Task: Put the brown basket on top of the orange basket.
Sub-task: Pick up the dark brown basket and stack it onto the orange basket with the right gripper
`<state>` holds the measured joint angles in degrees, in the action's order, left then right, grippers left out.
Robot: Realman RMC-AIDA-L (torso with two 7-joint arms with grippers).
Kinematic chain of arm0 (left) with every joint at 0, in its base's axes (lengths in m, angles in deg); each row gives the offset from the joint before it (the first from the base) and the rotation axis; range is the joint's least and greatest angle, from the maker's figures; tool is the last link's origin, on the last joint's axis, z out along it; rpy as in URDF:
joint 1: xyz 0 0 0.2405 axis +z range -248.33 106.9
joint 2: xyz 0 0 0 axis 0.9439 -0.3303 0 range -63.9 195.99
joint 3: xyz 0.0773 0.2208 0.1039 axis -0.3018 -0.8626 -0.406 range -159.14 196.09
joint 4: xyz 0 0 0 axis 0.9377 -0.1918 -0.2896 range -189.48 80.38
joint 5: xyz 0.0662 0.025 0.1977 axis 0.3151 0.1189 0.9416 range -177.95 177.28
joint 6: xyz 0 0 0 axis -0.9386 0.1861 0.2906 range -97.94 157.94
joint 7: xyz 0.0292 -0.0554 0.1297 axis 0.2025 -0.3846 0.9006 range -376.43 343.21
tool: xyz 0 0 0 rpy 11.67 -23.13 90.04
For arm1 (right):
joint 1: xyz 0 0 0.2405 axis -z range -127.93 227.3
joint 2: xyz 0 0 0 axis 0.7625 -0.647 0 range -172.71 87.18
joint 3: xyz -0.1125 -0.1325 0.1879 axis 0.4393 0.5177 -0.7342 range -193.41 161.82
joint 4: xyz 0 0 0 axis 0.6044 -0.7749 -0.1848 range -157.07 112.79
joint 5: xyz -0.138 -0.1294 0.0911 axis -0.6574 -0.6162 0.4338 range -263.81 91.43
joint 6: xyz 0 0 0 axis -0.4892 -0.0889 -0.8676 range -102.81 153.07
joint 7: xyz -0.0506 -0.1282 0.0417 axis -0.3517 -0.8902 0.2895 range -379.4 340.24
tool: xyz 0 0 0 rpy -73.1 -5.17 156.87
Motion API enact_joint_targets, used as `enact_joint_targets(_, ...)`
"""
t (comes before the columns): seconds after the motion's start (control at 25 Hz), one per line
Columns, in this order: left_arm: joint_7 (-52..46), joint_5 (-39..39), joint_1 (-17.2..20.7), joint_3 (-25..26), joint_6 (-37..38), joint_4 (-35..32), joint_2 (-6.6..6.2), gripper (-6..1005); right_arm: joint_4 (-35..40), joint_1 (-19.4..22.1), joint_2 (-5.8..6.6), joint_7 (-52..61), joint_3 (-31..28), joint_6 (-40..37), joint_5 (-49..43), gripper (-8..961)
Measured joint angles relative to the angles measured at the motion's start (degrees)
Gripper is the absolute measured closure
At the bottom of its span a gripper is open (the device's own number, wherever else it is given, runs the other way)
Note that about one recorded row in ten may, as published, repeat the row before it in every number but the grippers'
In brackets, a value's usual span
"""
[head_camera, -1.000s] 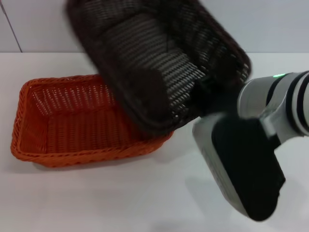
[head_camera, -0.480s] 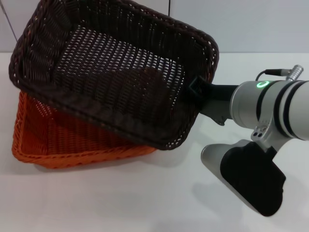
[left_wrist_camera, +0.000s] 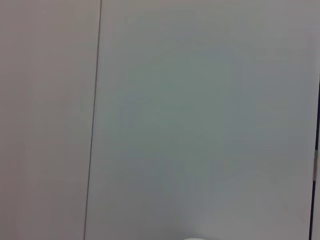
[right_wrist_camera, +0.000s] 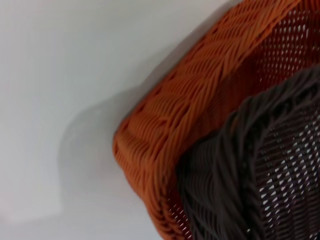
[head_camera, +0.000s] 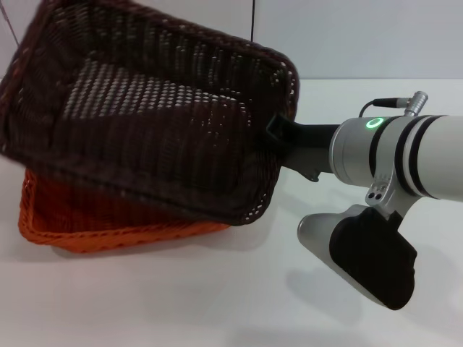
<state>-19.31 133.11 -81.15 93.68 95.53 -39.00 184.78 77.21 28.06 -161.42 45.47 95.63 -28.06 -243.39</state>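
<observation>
The right pincer is clamped on the brown basket, held tilted over the orange basket. Only the right wrist view shows their rims nested at a corner.

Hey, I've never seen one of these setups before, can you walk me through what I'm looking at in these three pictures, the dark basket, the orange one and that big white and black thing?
It is a two-armed robot. The wide picture comes from a camera on its head, looking down at a white table. The white and black thing is its right arm; the right gripper at its tip holds the brown basket by its rim, tilted over the orange basket on the table.

The close-up comes from a camera on that right wrist: the brown basket's corner sits just inside the orange basket's rim.

The nearly blank picture is from the left wrist camera, showing only a plain pale surface. The left arm itself is not in view.
</observation>
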Motion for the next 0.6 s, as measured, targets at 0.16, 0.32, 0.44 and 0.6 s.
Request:
enact_joint_targets(0.16, -0.1, 0.0, 0.0, 0.0, 0.2, 0.0, -0.01, 198, -0.4, -0.2, 0.00, -1.9, -0.6, -0.1, 1.5, 812)
enact_joint_targets(0.32, -0.1, 0.0, -0.3, 0.0, 0.2, 0.0, 0.00, 198, -1.7, -0.2, 0.00, -2.2, -1.1, 0.0, 1.5, 810)
enact_joint_targets(0.44, -0.2, 0.0, -0.5, 0.0, 0.2, 0.0, -0.01, 198, -2.8, 0.1, -0.05, -2.5, -1.3, 2.0, 2.4, 808)
enact_joint_targets(0.6, -0.2, 0.0, -0.9, -0.2, 0.0, 0.0, -0.06, 198, -3.5, 0.5, 0.04, -2.7, -0.8, 4.6, 4.3, 805)
